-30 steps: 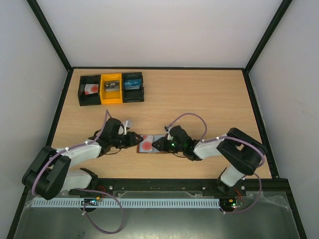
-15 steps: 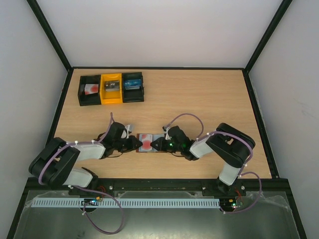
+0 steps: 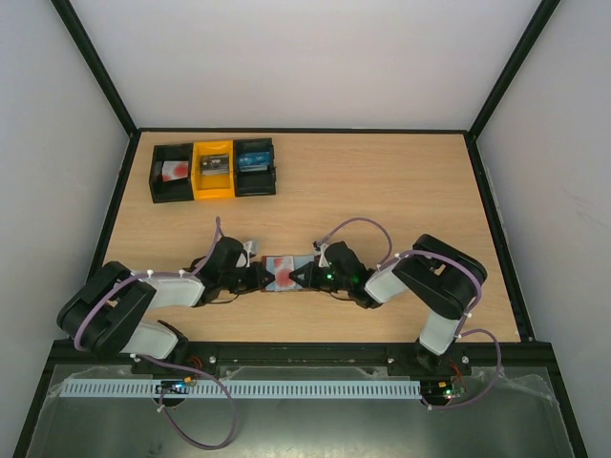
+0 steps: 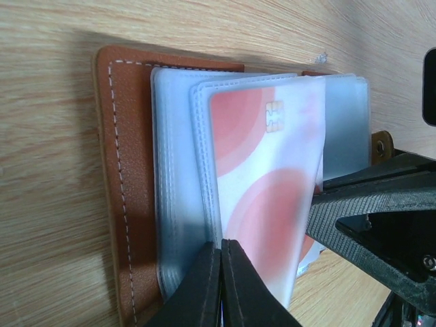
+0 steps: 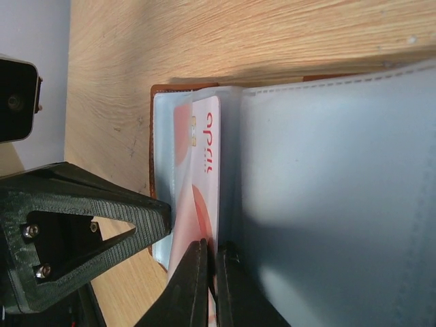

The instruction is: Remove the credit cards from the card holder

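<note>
Both end effectors are pinched tight: my left end effector on the edge of a clear sleeve of the card holder, my right end effector on the red-and-white credit card. If the left pinch also traps the card, pulling could drag the whole holder over the bench or bend the card. The card lies on the open holder's sleeves, long axis roughly along the stitched edge — slightly skewed — chip end away from my fingertips.

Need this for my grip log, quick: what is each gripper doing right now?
Left gripper: shut, pinching a clear sleeve edge of the card holder.
Right gripper: shut on the red-and-white card at its edge, maybe through its sleeve.
</note>
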Tool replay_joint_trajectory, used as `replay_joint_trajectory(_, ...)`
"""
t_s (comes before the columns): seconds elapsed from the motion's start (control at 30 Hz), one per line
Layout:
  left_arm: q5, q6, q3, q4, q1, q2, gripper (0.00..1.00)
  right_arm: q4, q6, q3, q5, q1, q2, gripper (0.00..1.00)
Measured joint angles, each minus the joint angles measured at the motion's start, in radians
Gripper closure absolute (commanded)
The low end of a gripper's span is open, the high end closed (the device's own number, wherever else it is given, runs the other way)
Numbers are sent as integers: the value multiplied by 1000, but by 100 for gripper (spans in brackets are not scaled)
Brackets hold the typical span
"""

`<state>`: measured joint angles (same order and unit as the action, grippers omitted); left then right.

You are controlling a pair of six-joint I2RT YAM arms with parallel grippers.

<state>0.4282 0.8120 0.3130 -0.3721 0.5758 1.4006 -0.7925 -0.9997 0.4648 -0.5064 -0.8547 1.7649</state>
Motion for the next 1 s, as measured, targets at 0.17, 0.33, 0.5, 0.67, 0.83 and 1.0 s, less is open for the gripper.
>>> replay_joint_trajectory(0.17,-27,-13,16,27,5,-1,97,-6,1,-14,-1,5,-18,94)
replay_joint_trajectory(0.33,-51,-24,30,54,9,-4,97,-7,4,-20,-18,11,-18,97)
replay_joint_trajectory(0.5,-77,-27,42,83,10,-10,97,-24,9,-31,-30,15,-22,98)
replay_joint_trajectory(0.67,-104,-32,51,119,10,-24,97,-24,12,-42,-30,22,-43,87)
replay_joint_trajectory(0.83,-123,-34,57,129,10,-24,97,-4,27,-47,-24,25,-44,98)
replay_joint_trajectory(1.0,-127,-34,60,131,15,-23,97,-3,27,-57,-22,34,-48,98)
